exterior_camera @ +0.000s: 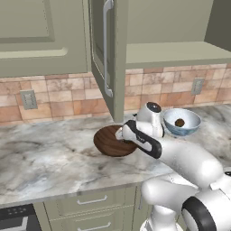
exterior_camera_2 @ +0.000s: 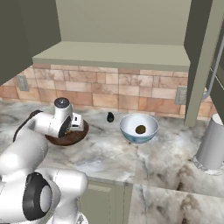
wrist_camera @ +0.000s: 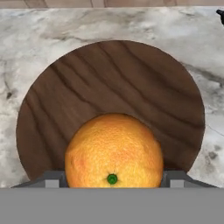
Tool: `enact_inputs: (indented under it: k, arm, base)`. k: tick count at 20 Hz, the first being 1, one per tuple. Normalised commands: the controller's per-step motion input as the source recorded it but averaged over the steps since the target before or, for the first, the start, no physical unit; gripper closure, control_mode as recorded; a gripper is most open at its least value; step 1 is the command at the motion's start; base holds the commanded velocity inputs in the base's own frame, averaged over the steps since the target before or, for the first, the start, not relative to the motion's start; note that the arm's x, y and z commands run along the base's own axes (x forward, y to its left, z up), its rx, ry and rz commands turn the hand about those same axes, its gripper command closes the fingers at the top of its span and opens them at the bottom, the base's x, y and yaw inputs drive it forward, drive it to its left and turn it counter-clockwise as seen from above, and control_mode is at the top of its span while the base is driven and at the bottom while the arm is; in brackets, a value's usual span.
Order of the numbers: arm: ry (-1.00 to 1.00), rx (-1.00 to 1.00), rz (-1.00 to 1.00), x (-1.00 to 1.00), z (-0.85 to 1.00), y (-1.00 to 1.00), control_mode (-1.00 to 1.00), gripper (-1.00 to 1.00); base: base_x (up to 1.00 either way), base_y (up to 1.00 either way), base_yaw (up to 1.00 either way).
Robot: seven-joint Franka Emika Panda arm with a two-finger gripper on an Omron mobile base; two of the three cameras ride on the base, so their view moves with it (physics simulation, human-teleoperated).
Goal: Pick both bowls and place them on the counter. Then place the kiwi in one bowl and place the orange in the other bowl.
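Veined grey-and-white marble is what we see first: the bench (exterior_camera: 45, 153) runs the width of both base views, with sage-green drawer fronts (exterior_camera: 92, 205) beneath it and a brick-tile backsplash (exterior_camera_2: 109, 89) behind. Above it hangs an open wall cabinet (exterior_camera_2: 118, 54), its door (exterior_camera: 106, 54) swung out toward us. At the far right of the right base view stands a grey cylindrical canister (exterior_camera_2: 213, 144). On the bench sit the two bowls, near each other but apart: the wooden bowl (wrist_camera: 109, 87), wide and shallow, to the left, and the white-and-blue bowl (exterior_camera_2: 139, 128) to its right. Inside the white-and-blue bowl lies the kiwi (exterior_camera_2: 140, 129). Our claw (wrist_camera: 112, 179) hangs directly over the wooden bowl, spread wide around the orange (wrist_camera: 113, 151), with a finger tip (wrist_camera: 48, 179) at each side of the fruit; we judge the orange gripped. A small black pointed thing (exterior_camera_2: 110, 117) rests on the bench behind and between the bowls.
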Motion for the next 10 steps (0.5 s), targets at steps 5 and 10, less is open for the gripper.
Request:
enact_inputs:
  k: [5,10]
  arm:
    - [0.06,-0.02,0.04,0.55,-0.26,0.22,-1.0,1.0]
    - [0.08,-0.03,0.07,0.32,-0.22,0.02,-1.0,1.0]
  base:
    - [0.0,0.0,0.0]
    - [0.0,0.0,0.0]
